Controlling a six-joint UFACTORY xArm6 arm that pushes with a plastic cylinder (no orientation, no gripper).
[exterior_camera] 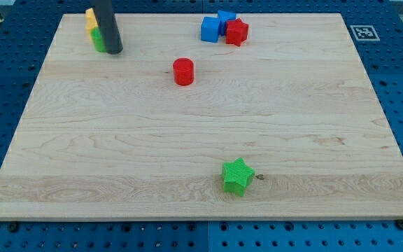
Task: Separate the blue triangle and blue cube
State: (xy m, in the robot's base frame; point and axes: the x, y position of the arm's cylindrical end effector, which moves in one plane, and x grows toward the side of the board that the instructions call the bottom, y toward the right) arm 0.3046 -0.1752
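Observation:
A blue cube sits near the view's top, right of centre. A blue triangle lies just behind it to the right, touching it. A red star-shaped block touches the triangle on its right side. My tip is at the top left of the board, far to the left of the blue blocks. It stands against a green block and a yellow block, which the rod partly hides.
A red cylinder stands between my tip and the blue blocks, a little lower in the view. A green star lies near the bottom edge, right of centre. The wooden board rests on a blue pegboard table.

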